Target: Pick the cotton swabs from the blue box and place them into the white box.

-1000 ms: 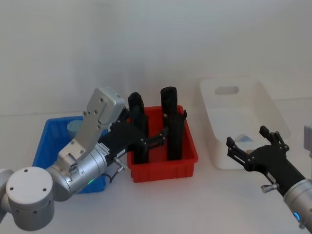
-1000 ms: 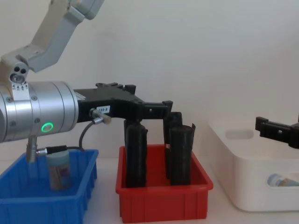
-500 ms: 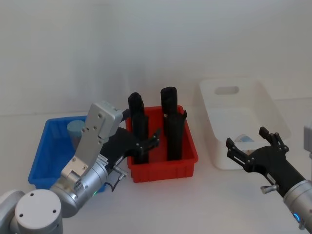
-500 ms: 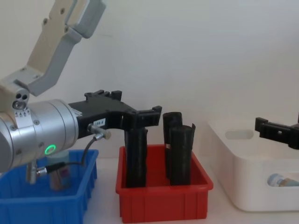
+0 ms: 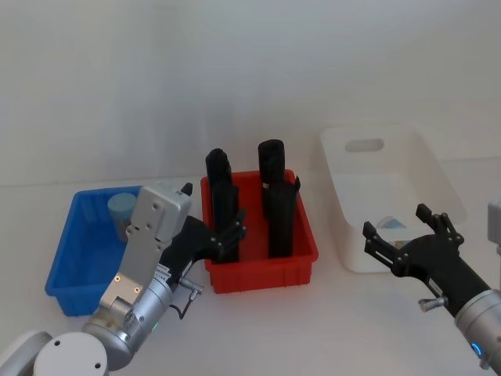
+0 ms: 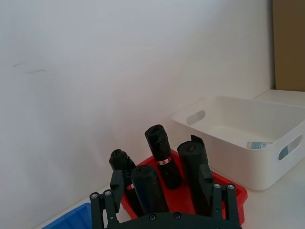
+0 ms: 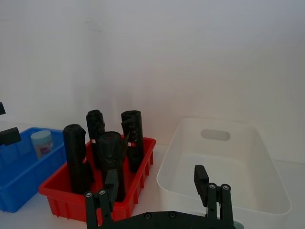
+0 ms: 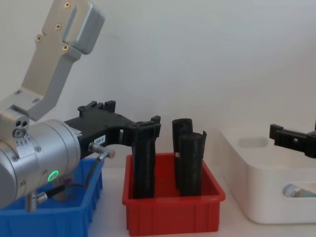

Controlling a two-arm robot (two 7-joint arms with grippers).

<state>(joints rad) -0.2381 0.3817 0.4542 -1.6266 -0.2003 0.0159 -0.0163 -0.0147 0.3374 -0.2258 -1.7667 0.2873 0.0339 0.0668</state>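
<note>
One swab jar [image 5: 121,210] stands upright in the upper corner of the blue box [image 5: 78,258], at the left of the head view. A second jar [image 8: 295,190] lies on the floor of the white box [image 5: 364,184], at the right. The task is judged part done: one jar delivered, one left to fetch. The left gripper [image 6: 161,175] hangs at lower centre-left, against the red bin [image 5: 262,274] of black tubes [image 5: 275,196], jaws spread and empty. The right gripper [image 7: 155,175] hovers at lower right, before the white box, jaws likewise spread and holding nothing.
</note>
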